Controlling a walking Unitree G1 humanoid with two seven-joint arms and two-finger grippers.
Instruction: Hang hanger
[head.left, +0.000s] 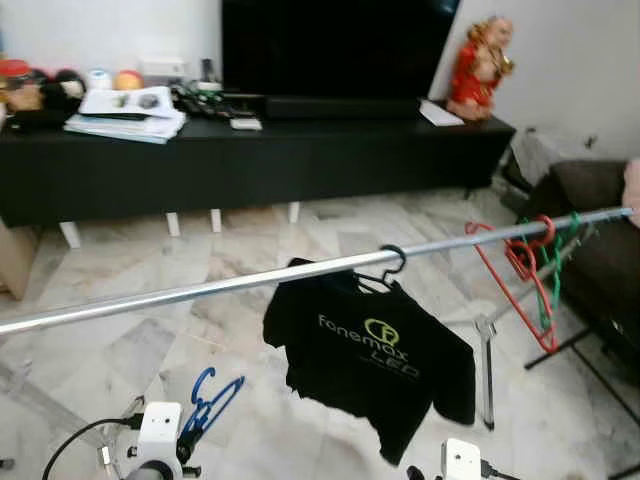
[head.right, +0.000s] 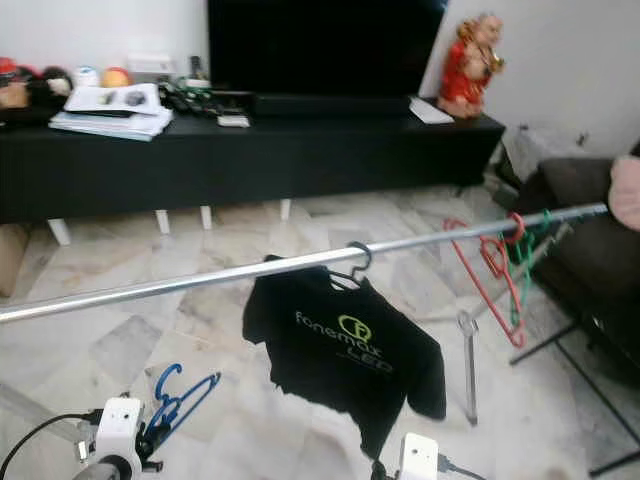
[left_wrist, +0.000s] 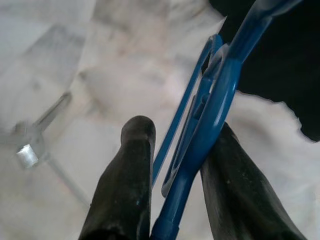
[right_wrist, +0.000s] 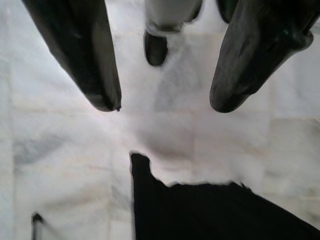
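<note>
A blue plastic hanger (head.left: 212, 397) sticks up from my left gripper (left_wrist: 182, 145), which is shut on its lower part, low at the front left. Above and beyond it a silver rail (head.left: 200, 290) crosses the scene, rising to the right. A black T-shirt (head.left: 365, 350) on a black hanger hangs from the rail's middle. A red hanger (head.left: 520, 265) and a green hanger (head.left: 552, 285) hang near its right end. My right gripper (right_wrist: 167, 102) is open over the marble floor, with the shirt's hem (right_wrist: 210, 210) just beyond its fingertips.
A long black TV console (head.left: 250, 160) with papers and a red figurine (head.left: 480, 65) stands against the far wall. A dark sofa (head.left: 600, 220) sits at the right. The rack's upright post (head.left: 487, 370) stands right of the shirt.
</note>
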